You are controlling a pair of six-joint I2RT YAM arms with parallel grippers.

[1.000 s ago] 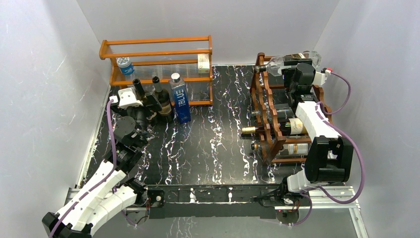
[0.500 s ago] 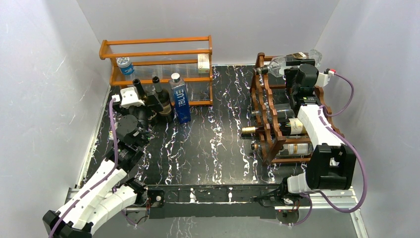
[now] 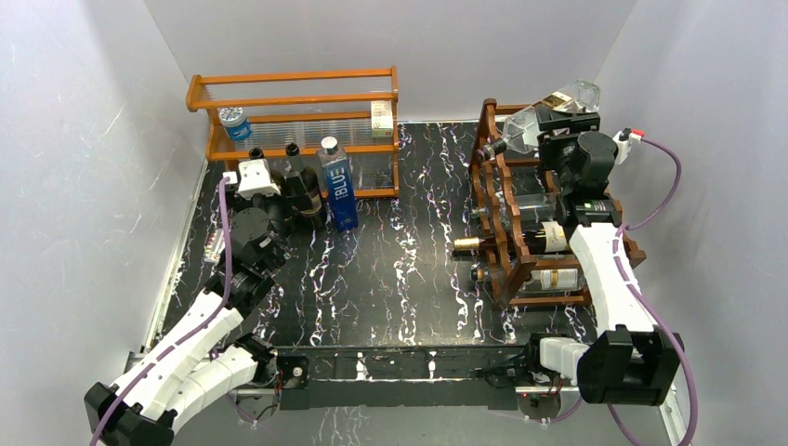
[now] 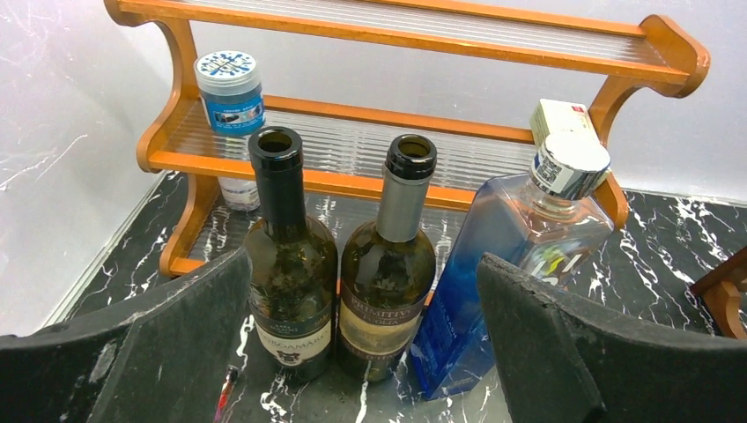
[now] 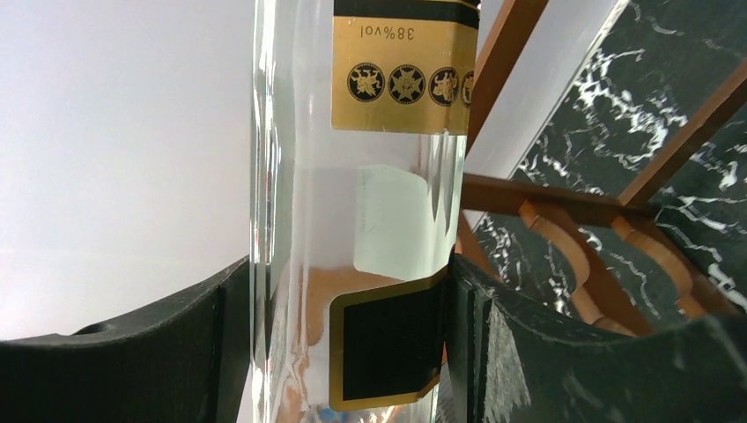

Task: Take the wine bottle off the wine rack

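The dark reddish-brown wine rack (image 3: pixel 497 200) stands at the right of the table, with several bottles (image 3: pixel 534 237) lying in its lower tiers. My right gripper (image 3: pixel 563 123) is shut on a clear glass bottle (image 3: pixel 548 110) with a gold and black label, held tilted above the rack's top rail, neck pointing left and down. In the right wrist view the bottle (image 5: pixel 352 203) fills the gap between both fingers (image 5: pixel 520 344), with the rack rails (image 5: pixel 599 238) behind. My left gripper (image 4: pixel 366 352) is open and empty, facing two dark wine bottles (image 4: pixel 291 264) standing upright.
An orange wooden shelf (image 3: pixel 297 98) with clear slats stands at the back left, holding a blue-capped jar (image 3: pixel 236 123) and a small box (image 3: pixel 380 115). A blue square bottle (image 3: pixel 338 183) stands beside two dark bottles (image 3: pixel 302 190) in front of it. White walls close in all around.
My right gripper has lifted the clear bottle up off the rack's top tier and tilted it, base rising to the back right. My left arm has shifted slightly toward the standing bottles.
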